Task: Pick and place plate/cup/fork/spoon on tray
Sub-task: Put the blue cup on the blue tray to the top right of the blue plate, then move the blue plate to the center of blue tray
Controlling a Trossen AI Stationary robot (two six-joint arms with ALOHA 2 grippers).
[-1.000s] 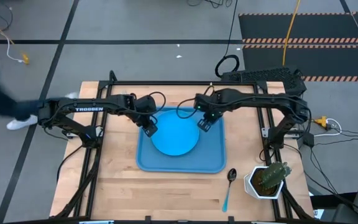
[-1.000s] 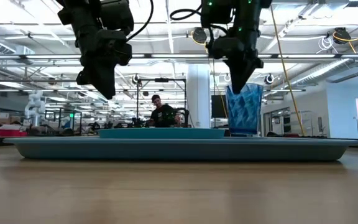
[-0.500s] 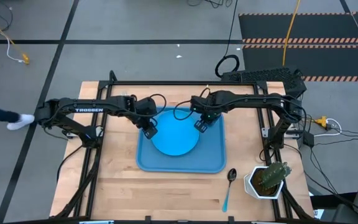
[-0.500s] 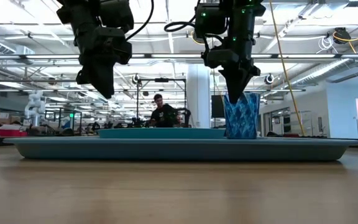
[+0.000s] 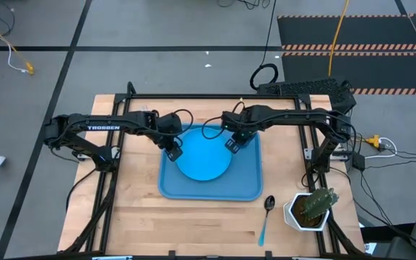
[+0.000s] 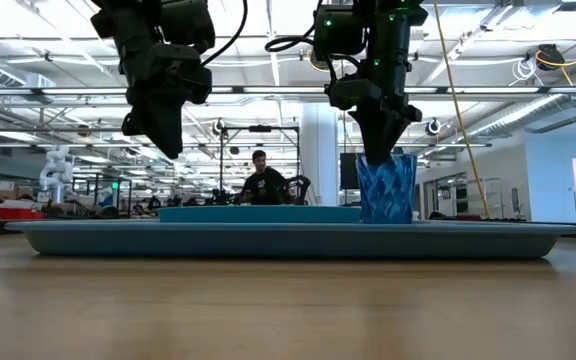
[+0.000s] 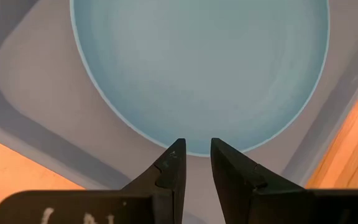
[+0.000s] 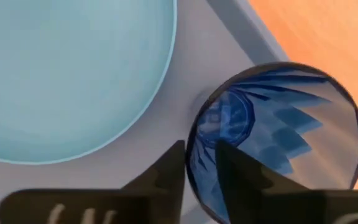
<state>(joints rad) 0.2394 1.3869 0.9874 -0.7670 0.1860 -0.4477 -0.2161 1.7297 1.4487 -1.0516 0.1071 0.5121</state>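
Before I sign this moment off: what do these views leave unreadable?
- Fork: in no view.
- Cup under the right gripper: its rim sits between the fingers in the right wrist view, but contact is unclear; the arm hides it from above.
- Spoon: seen only from above, too small for detail.

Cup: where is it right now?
In the low view the cup stands upright on the tray, right of the plate, with the right gripper straddling its rim.
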